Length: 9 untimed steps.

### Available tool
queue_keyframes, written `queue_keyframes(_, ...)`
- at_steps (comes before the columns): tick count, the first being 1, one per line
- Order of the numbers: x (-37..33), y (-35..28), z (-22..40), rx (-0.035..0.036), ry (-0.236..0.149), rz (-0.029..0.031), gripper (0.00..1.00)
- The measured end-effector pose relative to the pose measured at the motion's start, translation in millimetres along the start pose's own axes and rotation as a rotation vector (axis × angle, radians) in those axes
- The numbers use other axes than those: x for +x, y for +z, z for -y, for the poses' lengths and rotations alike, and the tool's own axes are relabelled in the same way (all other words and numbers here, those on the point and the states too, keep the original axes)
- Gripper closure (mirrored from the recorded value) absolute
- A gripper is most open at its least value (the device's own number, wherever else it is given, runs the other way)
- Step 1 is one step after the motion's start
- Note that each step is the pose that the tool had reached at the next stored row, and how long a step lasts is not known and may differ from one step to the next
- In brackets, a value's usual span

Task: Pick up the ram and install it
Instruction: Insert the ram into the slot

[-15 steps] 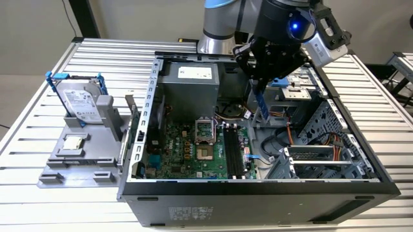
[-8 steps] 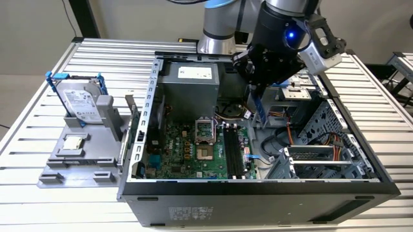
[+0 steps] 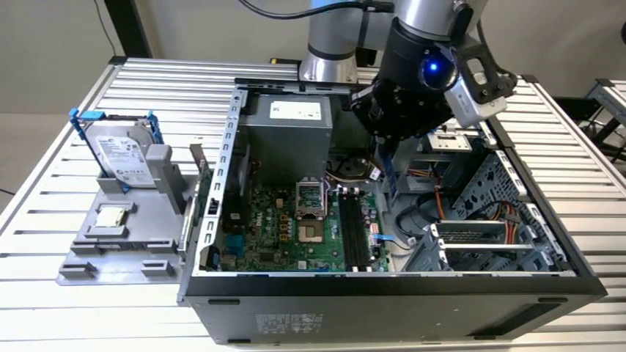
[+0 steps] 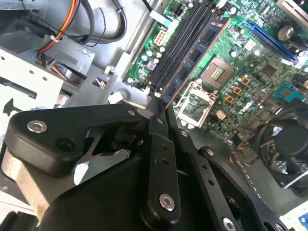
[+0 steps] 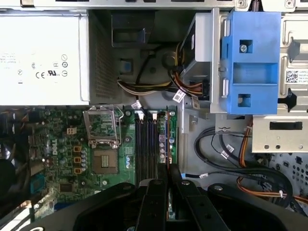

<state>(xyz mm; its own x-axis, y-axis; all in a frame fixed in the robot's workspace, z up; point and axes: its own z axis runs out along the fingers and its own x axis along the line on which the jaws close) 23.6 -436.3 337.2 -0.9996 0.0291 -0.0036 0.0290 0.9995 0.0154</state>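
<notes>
A slatted metal table (image 3: 88, 315) carries an open case (image 3: 391, 293), laid on its side with the board facing up. The ram (image 4: 195, 58) is inside the case, above the board, clamped between the closed jaws of the gripper (image 4: 161, 106). In both wrist views its long axis runs parallel to the black slots (image 5: 147, 144) and points away from the fingers along them. Its thin edge is turned down to the board, on the side of the slot row nearest the drive bays. Whether it touches a slot I cannot tell. To do this step well, I think the stick must be level and exactly in line with one slot, and the push straight down, even on both ends. Outside the case, near the table's edge at the exterior view's left, a hard drive (image 3: 125, 158) stands.
</notes>
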Motion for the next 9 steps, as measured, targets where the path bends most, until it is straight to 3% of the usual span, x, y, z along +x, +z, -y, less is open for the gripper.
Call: queue_keyframes(9,0.1,16.4,0.2,0.0001,0.005,0.0001,1.0)
